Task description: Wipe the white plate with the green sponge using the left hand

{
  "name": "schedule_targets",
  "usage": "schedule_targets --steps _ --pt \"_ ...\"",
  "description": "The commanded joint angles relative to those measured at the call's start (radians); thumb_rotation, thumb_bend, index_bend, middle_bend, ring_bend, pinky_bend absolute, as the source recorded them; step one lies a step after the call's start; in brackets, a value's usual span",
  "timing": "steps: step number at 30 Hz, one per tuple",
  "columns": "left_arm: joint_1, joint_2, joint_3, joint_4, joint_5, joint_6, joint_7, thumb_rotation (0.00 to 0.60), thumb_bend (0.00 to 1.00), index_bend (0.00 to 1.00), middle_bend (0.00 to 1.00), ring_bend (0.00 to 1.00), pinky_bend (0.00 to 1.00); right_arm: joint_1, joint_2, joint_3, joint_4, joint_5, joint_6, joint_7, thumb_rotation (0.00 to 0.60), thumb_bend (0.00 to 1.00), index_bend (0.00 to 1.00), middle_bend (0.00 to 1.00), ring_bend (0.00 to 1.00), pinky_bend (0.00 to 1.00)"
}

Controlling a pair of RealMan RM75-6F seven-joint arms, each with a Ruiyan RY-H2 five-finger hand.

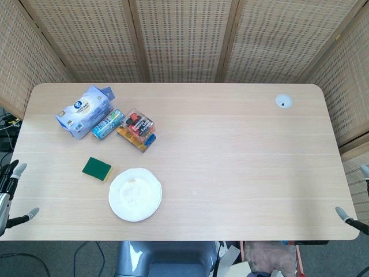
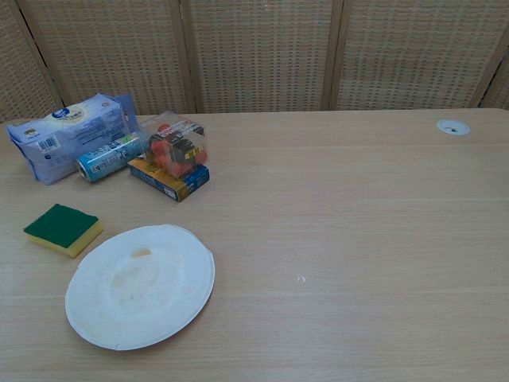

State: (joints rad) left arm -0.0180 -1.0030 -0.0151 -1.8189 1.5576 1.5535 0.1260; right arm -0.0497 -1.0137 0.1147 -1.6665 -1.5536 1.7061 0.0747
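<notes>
Pale wood-grain counter (image 1: 230, 161) filled most of the head view, backed by woven wicker screens (image 1: 179, 40) along the top of the frame. The white plate (image 1: 135, 194) lay at lower left of centre, near the counter's front edge, with a faint brownish smear on its face. Just beside it, up and to the left and not touching, sat the green sponge (image 1: 96, 168), green side up over a yellow layer. Higher up in the left part of the frame lay a blue-and-white packet (image 1: 83, 112), a small blue-green can (image 1: 108, 124) on its side against it, and a clear box of colourful items (image 1: 137, 130) next to the can. A round white grommet (image 1: 283, 101) sat in the counter at upper right. At the far left edge the left robot hand (image 1: 10, 193) showed off the counter, its fingers spread apart and holding nothing. At the lower right edge only a few fingertips of the right robot hand (image 1: 353, 218) showed, separated from one another, with nothing in them.

From the chest view, the plate (image 2: 140, 285) occupied the lower left, the sponge (image 2: 64, 229) lay close by at its upper left, apart from the rim. The packet (image 2: 67, 134), can (image 2: 107, 158) and clear box (image 2: 174, 153) clustered at upper left. The grommet (image 2: 452, 126) sat at upper right. Neither robot hand appeared in this view.
</notes>
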Motion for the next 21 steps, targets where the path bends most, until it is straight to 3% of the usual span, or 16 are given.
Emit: schedule_targets --steps 1,7,10,15,18,21 --pt "-0.002 -0.003 -0.002 0.0 -0.007 -0.005 0.008 0.6 0.0 0.0 0.0 0.0 0.0 0.001 0.001 0.001 -0.001 0.002 -0.001 0.001 0.6 0.0 0.0 0.0 0.0 0.0" --pt "-0.041 -0.008 -0.014 0.023 -0.062 -0.087 0.023 0.6 0.0 0.0 0.0 0.0 0.0 0.0 0.0 0.0 -0.002 0.001 -0.001 -0.004 0.6 0.0 0.0 0.0 0.0 0.0" --pt "-0.111 -0.041 -0.051 0.081 -0.127 -0.193 0.032 0.6 0.0 0.0 0.0 0.0 0.0 0.006 -0.007 0.003 -0.003 0.009 -0.01 -0.026 0.6 0.0 0.0 0.0 0.0 0.0" --pt "-0.279 -0.185 -0.111 0.327 -0.153 -0.382 0.024 0.6 0.0 0.0 0.0 0.0 0.02 0.02 -0.021 0.011 -0.009 0.031 -0.036 -0.071 0.6 0.0 0.0 0.0 0.0 0.0" --pt "-0.387 -0.293 -0.082 0.553 -0.069 -0.506 -0.092 0.6 0.0 0.0 0.0 0.0 0.14 0.027 -0.031 0.019 -0.012 0.056 -0.05 -0.099 0.6 0.0 0.0 0.0 0.0 0.0" --pt "-0.453 -0.378 -0.04 0.727 0.005 -0.567 -0.211 0.6 0.0 0.02 0.01 0.0 0.16 0.034 -0.038 0.027 -0.011 0.081 -0.066 -0.117 0.6 0.0 0.0 0.0 0.0 0.0"
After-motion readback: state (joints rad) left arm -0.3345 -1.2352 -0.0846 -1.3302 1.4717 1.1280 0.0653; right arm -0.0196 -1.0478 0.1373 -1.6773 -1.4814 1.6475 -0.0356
